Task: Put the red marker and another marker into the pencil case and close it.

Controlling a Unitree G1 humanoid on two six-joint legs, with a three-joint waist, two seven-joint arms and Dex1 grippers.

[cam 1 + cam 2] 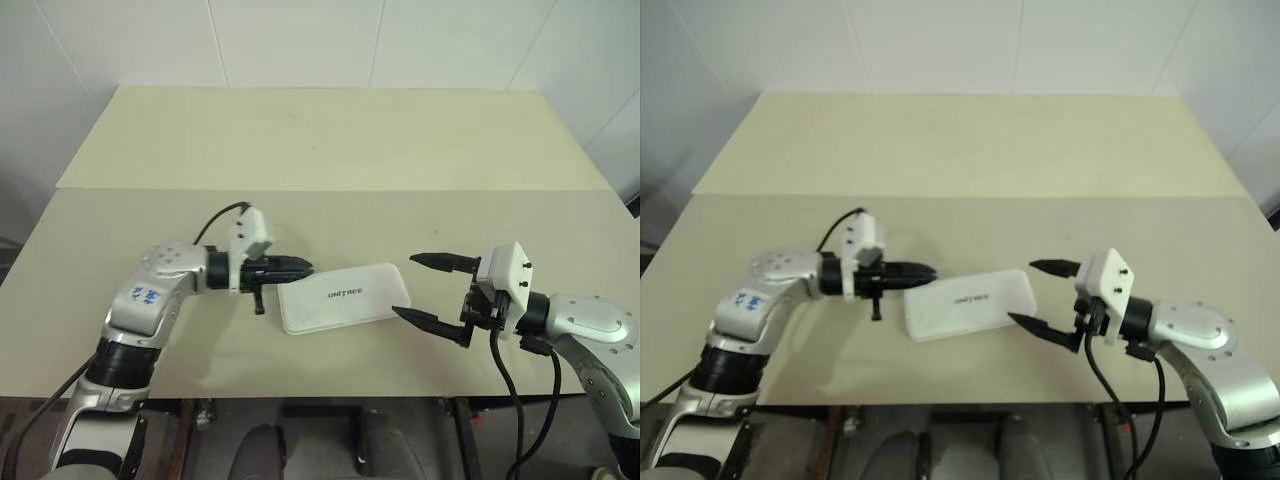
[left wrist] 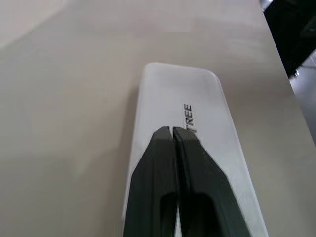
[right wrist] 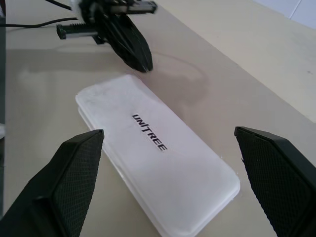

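Fingers of left gripper (image 1: 303, 266) pressed together beside the closed pencil case (image 1: 344, 296); right gripper (image 1: 432, 291) spread wide opposite.

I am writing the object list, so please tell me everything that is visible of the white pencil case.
The pencil case is a flat white box with rounded corners, apparently hard plastic, with dark "UNITREE" lettering on its lid. The lid is closed. It lies flat on the beige table, slightly askew. The left gripper hovers at one end, the right gripper near the other; neither visibly touches it.
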